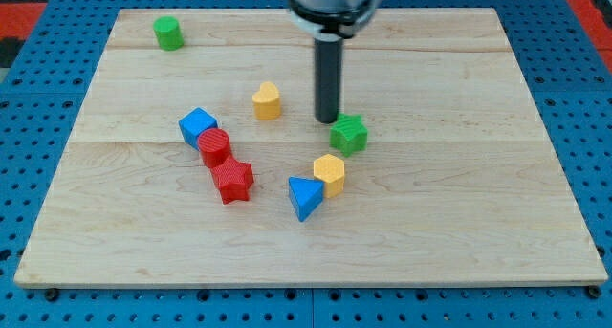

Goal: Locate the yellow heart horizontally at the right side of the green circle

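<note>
Wooden board carried eight blocks and my tip; there were no containers. Green circle: far up-left of my tip. Blue cube, red cylinder, red star: a touching chain well left. Yellow heart: near left, apart. Blue triangle, yellow hexagon: below, touching. Green star: just right. The bare rod held nothing.

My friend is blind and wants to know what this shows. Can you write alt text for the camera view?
A dark rod's tip rests on a wooden board, between a yellow heart to its left and a green star touching it at lower right. A green circle sits far off at top left; red, blue and yellow blocks cluster below.
</note>
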Motion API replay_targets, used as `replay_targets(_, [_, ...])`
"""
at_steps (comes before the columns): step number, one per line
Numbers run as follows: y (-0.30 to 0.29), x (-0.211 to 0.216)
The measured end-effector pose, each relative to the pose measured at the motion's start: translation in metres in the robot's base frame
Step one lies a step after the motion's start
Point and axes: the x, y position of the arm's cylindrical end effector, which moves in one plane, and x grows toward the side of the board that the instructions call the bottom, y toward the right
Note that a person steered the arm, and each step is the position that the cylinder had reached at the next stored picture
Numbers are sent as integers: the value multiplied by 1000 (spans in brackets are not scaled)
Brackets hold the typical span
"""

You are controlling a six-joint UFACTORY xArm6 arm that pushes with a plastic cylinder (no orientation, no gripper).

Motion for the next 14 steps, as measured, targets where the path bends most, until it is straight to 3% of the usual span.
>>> replay_targets(1, [21, -14])
replay_targets(3, [-22, 18])
replay_targets(4, [-90, 25])
replay_targets(5, [-113, -4])
replay_targets(7, [-19, -48])
replay_targets(9, [-40, -102])
replay_targets(10, [-42, -101])
replay_targets(11, [-91, -97])
replay_targets(12, [-103, -111])
replay_targets(14, [-38, -122])
